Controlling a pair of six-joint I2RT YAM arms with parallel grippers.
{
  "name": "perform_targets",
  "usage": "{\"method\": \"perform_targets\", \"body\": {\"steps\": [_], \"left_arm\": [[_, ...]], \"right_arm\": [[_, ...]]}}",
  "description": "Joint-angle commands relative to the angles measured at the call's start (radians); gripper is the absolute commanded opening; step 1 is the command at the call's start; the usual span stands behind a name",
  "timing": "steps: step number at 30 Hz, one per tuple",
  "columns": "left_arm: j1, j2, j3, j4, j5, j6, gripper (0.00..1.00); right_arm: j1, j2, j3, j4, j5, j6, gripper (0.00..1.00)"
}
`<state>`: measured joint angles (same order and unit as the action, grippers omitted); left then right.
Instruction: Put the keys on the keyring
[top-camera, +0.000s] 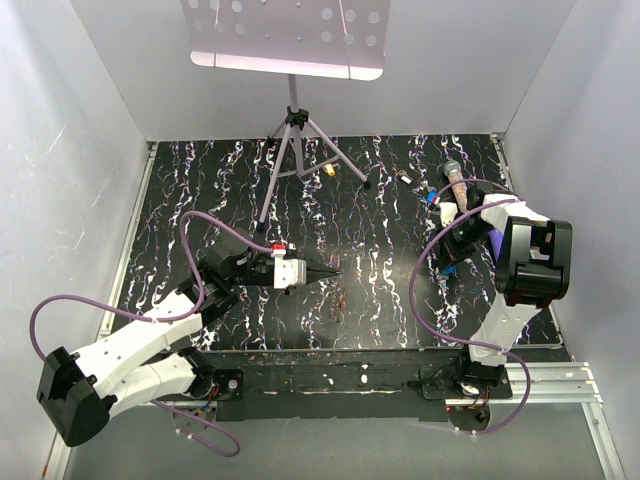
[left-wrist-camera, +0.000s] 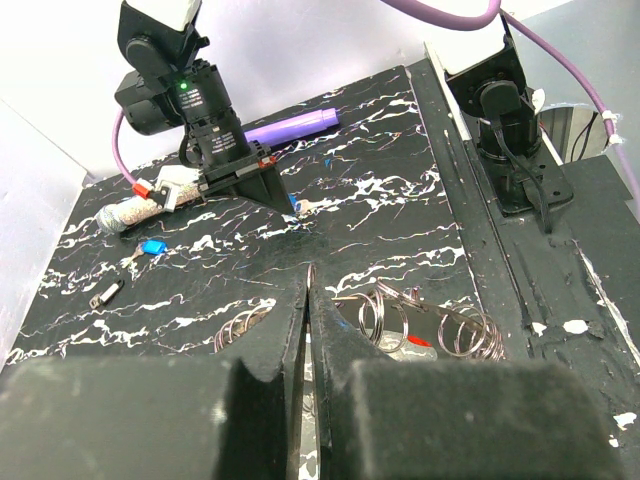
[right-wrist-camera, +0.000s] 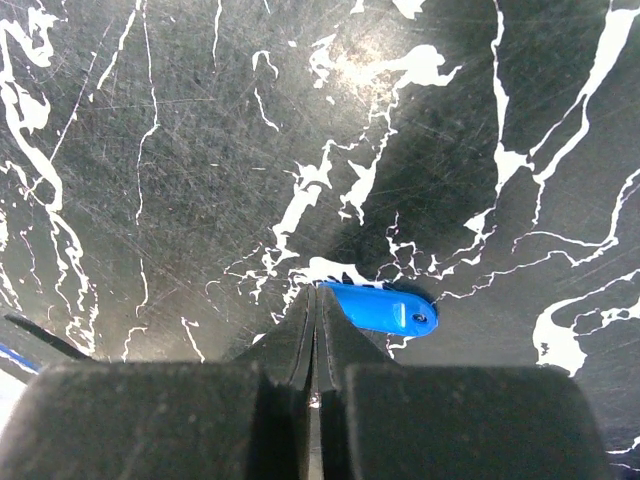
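My left gripper (top-camera: 333, 271) is shut on a thin wire loop of the keyring (left-wrist-camera: 385, 312) at the fingertips (left-wrist-camera: 309, 275). The keyring's coppery coils hang in the air from the fingertips. A red-headed key (left-wrist-camera: 421, 342) hangs among the coils. My right gripper (top-camera: 447, 262) is shut, tips down on the mat (right-wrist-camera: 318, 290). A blue key head (right-wrist-camera: 382, 309) sticks out to the right of its tips, and the blade is hidden. Another blue key (left-wrist-camera: 152, 247) and a silver key (left-wrist-camera: 108, 292) lie loose further off.
A glittery tube (top-camera: 455, 180) and a purple pen (left-wrist-camera: 290, 127) lie near the right arm at the back right. A tripod stand (top-camera: 293, 130) stands at the back centre. Grey walls close in the black marbled mat (top-camera: 240, 200) on three sides.
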<state>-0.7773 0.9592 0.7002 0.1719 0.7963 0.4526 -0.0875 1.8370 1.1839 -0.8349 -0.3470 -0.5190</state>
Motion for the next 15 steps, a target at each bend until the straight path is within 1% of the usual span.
{"method": "perform_targets", "body": {"steps": [1, 3, 15], "left_arm": [[-0.004, -0.017, 0.015, 0.012, 0.003, 0.009, 0.0], [-0.004, -0.017, 0.015, 0.012, 0.001, 0.011, 0.0], [-0.004, -0.014, 0.013, 0.012, 0.003, 0.011, 0.0]], "right_arm": [[-0.011, -0.016, 0.034, -0.029, -0.015, -0.009, 0.06], [-0.011, -0.016, 0.034, -0.03, -0.017, -0.009, 0.09], [-0.017, -0.016, 0.04, -0.039, -0.018, -0.012, 0.15]]}}
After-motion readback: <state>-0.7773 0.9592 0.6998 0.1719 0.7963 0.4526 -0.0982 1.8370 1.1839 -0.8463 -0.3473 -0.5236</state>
